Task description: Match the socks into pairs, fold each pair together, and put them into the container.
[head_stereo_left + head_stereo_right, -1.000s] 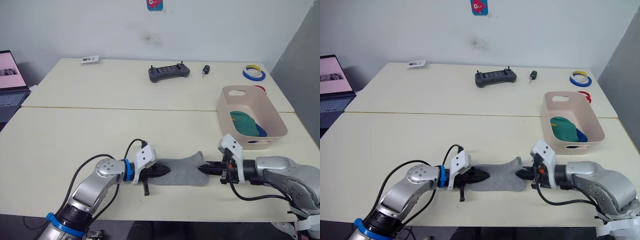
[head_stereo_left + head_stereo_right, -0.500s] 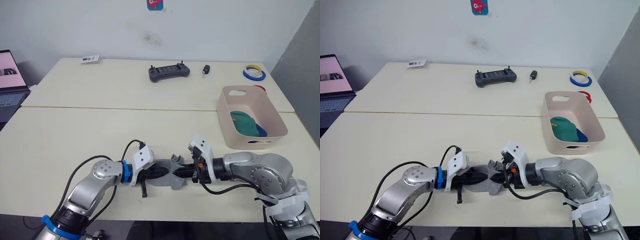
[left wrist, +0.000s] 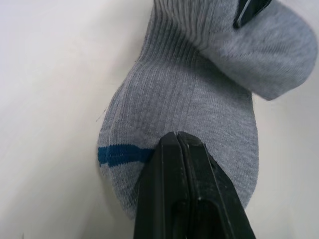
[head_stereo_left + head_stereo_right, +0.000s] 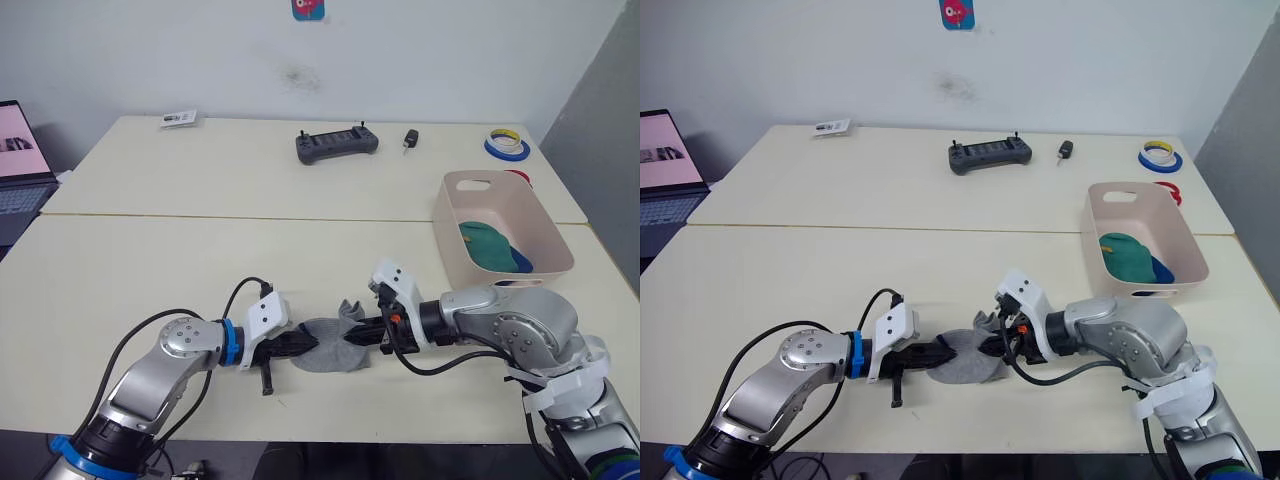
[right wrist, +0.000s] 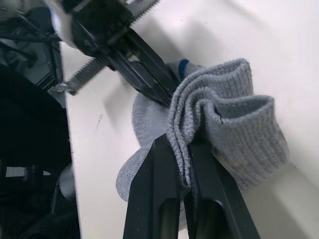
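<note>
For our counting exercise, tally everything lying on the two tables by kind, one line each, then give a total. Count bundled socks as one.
Grey sock bundle, held between both grippers: 1
Pink-beige container: 1
Green sock bundle in it: 1
Blue sock bundle in it: 1
Tape rolls: 2
Black handheld controller: 1
Small black key-like item: 1
Small card: 1
Laptop: 1
Red item behind the container: 1
Total: 11

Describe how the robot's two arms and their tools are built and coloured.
Both arms are silver-grey metal with rounded joints and loose black cables. The left arm has blue rings. Each wrist carries a white block. The left tool and right tool each end in two slim black fingers.
</note>
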Available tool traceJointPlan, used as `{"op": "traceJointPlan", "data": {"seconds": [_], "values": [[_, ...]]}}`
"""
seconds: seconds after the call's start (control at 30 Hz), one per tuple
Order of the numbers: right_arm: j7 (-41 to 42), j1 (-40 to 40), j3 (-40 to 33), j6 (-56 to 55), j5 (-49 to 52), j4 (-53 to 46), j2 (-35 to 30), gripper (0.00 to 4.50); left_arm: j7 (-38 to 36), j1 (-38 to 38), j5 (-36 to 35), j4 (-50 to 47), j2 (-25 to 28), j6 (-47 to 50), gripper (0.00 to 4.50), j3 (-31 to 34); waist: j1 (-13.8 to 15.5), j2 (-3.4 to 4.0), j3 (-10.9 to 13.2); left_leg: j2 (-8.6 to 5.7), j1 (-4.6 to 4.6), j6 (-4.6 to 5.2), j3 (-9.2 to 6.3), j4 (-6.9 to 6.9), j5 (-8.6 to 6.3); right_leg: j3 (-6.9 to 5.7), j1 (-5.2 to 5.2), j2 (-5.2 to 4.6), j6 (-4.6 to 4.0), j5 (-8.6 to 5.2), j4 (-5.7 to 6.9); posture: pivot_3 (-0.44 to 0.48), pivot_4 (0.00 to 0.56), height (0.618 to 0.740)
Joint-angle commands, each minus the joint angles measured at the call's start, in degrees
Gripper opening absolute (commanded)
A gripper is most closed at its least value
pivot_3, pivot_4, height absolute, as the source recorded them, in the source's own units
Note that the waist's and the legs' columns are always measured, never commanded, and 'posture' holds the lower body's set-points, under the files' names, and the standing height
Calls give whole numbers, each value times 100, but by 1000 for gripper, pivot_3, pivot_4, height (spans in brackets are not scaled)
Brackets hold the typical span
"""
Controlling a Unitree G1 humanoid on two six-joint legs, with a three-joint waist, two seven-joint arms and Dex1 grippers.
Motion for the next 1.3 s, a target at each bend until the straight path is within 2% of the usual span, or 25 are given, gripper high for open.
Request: {"op": "traceJointPlan", "data": {"seconds": [0.03,0.43,0.63,0.77,1.0,1.17,1.3], "values": [[104,-138,152,-1,81,-148,111,38,15,101,161,142,6,35,0,-114,1,0,0,0,0,0,-1,0,0,0,0,0,0,0,0,0,150,740],[-116,-195,845,-427,-551,604,875,38,-42,139,124,44,126,81,0,-59,-5,1,-1,1,1,0,-1,-1,0,-1,-2,-2,0,0,0,0,150,740],[-151,-104,754,-423,-654,861,1121,38,-24,203,64,-88,184,122,0,46,-6,1,-1,0,1,0,2,-3,0,0,-2,-3,0,0,0,0,150,740],[-268,-97,430,-174,-503,692,1271,1107,23,421,-64,-294,310,209,0,310,-20,1,0,4,1,0,-1,-7,0,0,-5,-1,0,0,1,0,150,740],[-316,-101,-134,388,-165,-18,1034,3478,281,668,-441,-637,291,643,0,901,-10,4,1,1,0,0,-1,-9,0,-1,-5,-6,0,0,0,0,150,740],[-79,-14,-321,246,12,-447,542,3478,360,993,-1145,-1169,444,1310,0,1706,-10,3,3,2,-3,0,-1,-9,0,-1,-8,-6,0,0,-2,0,150,740],[53,109,-294,-601,-378,-515,131,3478,323,1270,-1449,-1143,683,1484,0,2513,-13,7,6,3,-1,0,1,-12,0,1,-10,-6,0,0,-3,0,150,740]]}}
